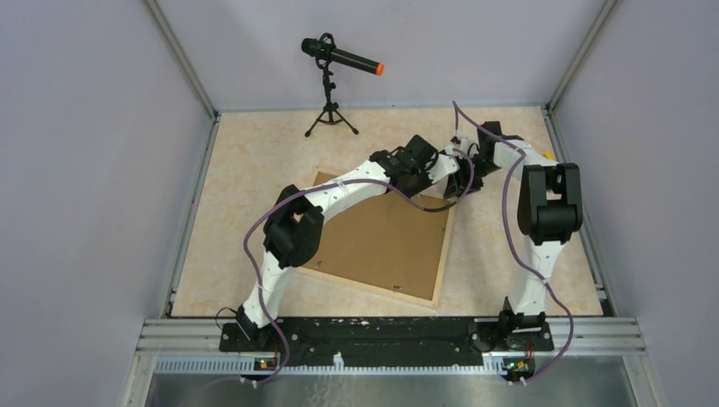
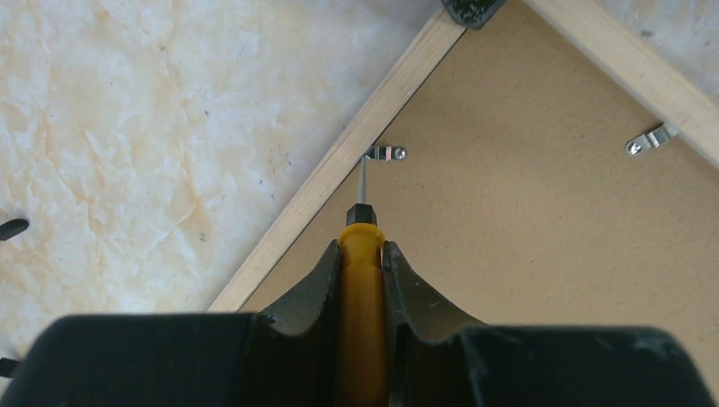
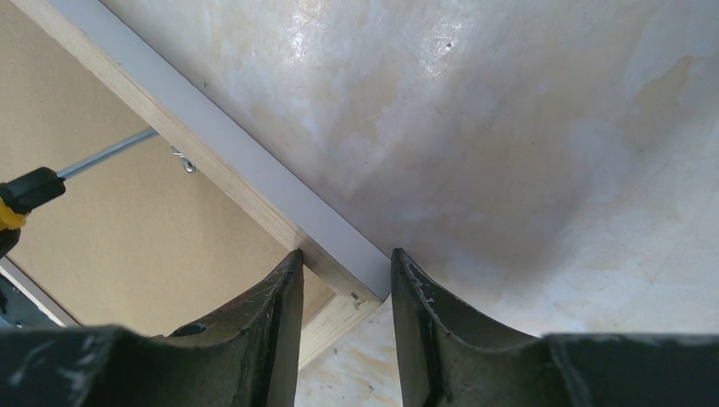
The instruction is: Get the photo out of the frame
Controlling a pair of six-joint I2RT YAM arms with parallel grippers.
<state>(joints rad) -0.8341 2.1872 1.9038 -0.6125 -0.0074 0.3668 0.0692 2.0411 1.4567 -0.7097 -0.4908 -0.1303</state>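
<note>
Pinching 1 corner of the face-down frame (image 3: 254,170) to steady it, the right gripper (image 3: 343,256) supports the left gripper (image 2: 362,248), clamped on a screwdriver (image 2: 362,292) whose tip meets a retaining clip (image 2: 386,153).

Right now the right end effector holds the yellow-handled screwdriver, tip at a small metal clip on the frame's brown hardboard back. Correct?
No: the left end effector holds the yellow-handled screwdriver; the left wrist view shows it. Tip at the small metal clip is right.

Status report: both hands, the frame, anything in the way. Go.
Left hand shut on screwdriver, tip at clip. Right hand clamped on frame corner. No photo visible: frame face down, backing board in, clips across it.
</note>
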